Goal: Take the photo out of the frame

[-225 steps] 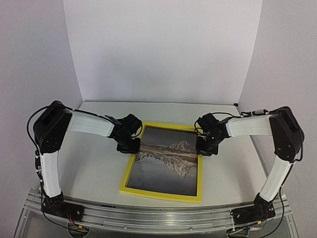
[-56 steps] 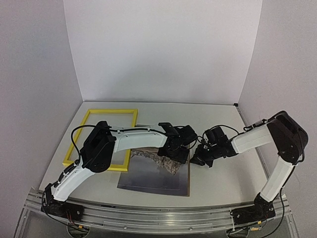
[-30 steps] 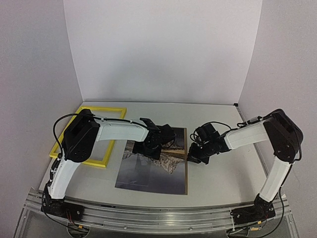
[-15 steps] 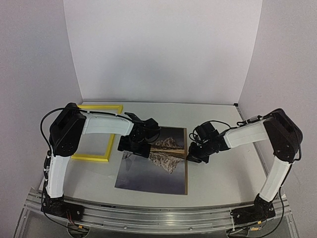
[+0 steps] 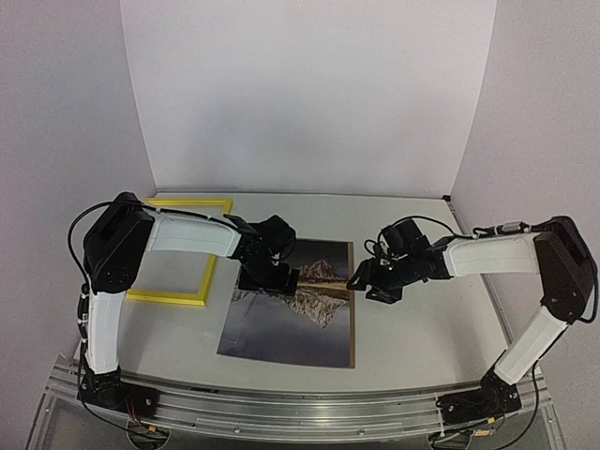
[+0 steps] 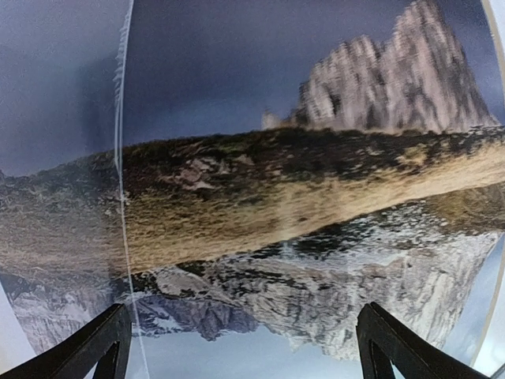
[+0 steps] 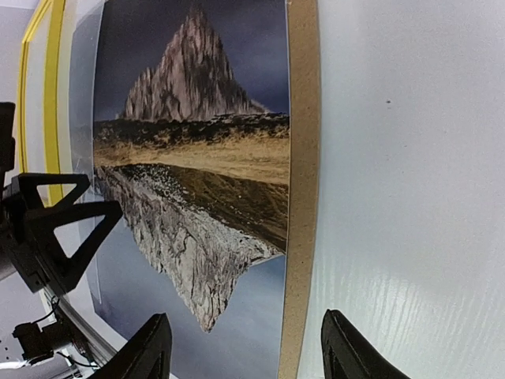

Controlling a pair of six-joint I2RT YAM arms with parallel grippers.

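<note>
The photo [image 5: 286, 323] lies flat in the middle of the table, out of the frame [image 5: 169, 296], which is yellow and lies to its left. My left gripper [image 5: 271, 275] hovers open over the photo's upper left part. In the left wrist view the photo [image 6: 260, 174] fills the picture and the left gripper [image 6: 245, 355] holds nothing. My right gripper [image 5: 368, 282] is open at the photo's right edge. In the right wrist view the right gripper [image 7: 248, 351] straddles the photo's [image 7: 189, 158] right edge, empty, and the frame [image 7: 52, 87] shows at far left.
A brown cardboard backing [image 7: 304, 158] sticks out as a strip along the photo's right side, seen from above as the backing [image 5: 354, 314]. A thin clear edge [image 6: 122, 158] crosses the print. White walls close the table at the back and on both sides.
My right gripper has opened at the photo's right edge and its elbow has swung outward. The left gripper has opened fully and shifted a little right over the photo.
</note>
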